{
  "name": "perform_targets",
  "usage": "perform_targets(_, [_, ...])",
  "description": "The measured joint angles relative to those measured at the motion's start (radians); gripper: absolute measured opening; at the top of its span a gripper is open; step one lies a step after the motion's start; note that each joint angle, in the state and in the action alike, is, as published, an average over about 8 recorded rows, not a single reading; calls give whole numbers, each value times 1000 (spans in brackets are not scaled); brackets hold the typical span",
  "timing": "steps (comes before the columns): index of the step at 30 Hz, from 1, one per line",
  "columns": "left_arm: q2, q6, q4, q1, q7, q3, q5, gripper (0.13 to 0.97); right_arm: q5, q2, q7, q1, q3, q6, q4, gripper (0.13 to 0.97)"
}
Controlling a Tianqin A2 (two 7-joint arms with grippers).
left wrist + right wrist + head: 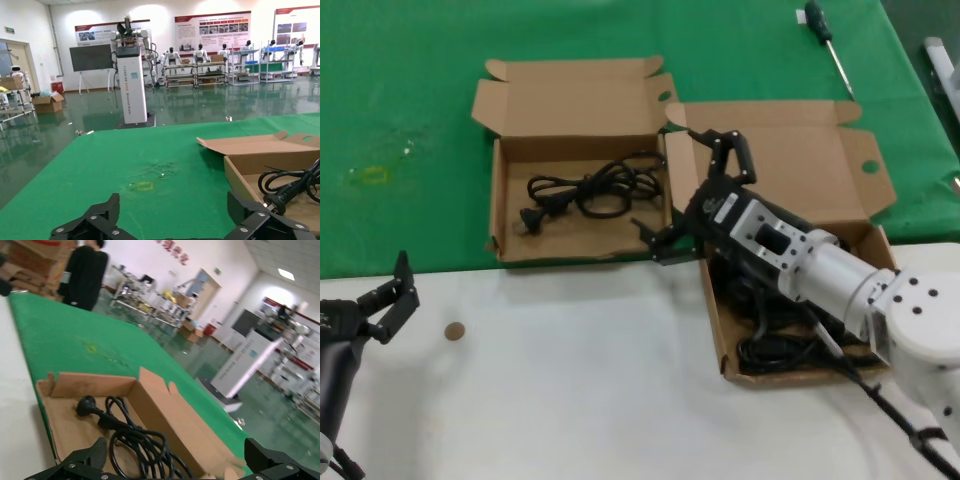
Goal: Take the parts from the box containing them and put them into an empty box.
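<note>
Right claw (692, 196) hangs with fingers spread wide and nothing gripped, at the edge between the two boxes. The source box (840, 165), at 3 o'clock, holds black cables (790, 350) under the arm. The receiving box (575, 100), at 11 o'clock, already holds one cable (590, 190). Advise returning over the source box and closing on a bundled loop. Left claw (388, 300) idles open at 8 o'clock.

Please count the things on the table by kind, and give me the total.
Cardboard boxes: 2 (left box, right box)
Black power cords: at least 3 (one in left box, the others in right box)
Screwdrivers: 1
Small round brown discs: 1
Total: at least 7
</note>
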Motion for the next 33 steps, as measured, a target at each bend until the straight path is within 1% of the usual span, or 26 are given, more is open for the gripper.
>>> perform_targets(1, [0,0,0,0,0,0,0,679,4,0,8,-11,6,9,8,966])
perform_targets(2, [0,0,0,0,0,0,0,679,8,-1,17,-23,12,18,15,966])
perform_targets(10, [0,0,0,0,0,0,0,846,43,-4,84,-114,61,93,76,966])
perform_targets(14, [0,0,0,0,0,0,0,846,60,-5,118,-160,86,130,107,966])
perform_targets(22, [0,0,0,0,0,0,0,941,94,-8,185,-252,135,205,168,966])
perform_targets(33, [0,0,0,0,0,0,0,966,140,-13,277,-376,201,306,252,966])
